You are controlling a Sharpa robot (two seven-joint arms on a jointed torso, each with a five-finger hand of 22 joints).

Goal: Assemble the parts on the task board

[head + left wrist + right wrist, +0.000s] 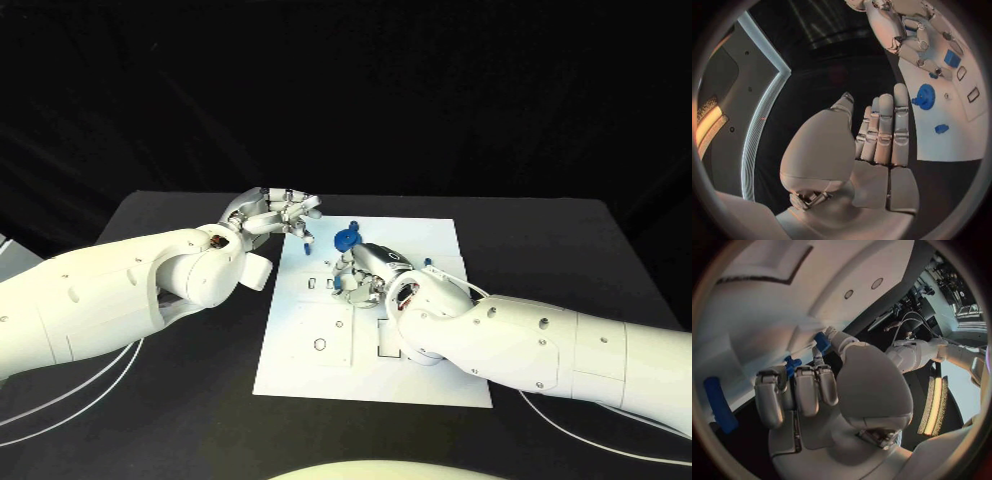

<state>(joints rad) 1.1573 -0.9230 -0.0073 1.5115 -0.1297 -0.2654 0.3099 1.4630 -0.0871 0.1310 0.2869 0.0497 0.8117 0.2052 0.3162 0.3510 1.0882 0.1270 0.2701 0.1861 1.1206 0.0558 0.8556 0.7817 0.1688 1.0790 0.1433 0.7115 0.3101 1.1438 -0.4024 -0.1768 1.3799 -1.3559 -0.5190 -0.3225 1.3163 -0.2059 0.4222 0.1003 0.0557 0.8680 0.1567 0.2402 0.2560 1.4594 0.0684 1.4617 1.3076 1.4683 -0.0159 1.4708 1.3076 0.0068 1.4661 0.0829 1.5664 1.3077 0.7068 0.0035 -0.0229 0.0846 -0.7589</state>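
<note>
The white task board [378, 345] lies in the middle of the black table. A blue gear [348, 241] [925, 96] stands near its far edge, with a small blue piece [309, 246] [941, 128] beside it. My right hand [366, 271] [811, 390] hovers over the board just this side of the gear, fingers curled down, its thumb and a finger pinching a small blue part [822, 342]. Another blue part [792, 364] sits under its fingers. My left hand [274, 212] [879, 135] hovers by the board's far left corner, fingers straight, holding nothing.
A blue square part [952, 58] sits in the board beyond the right hand [901, 27]. A long blue piece [720, 405] lies on the board's edge. Empty cut-outs [325, 346] mark the board's near half. White cables [87, 395] trail on the table beside both arms.
</note>
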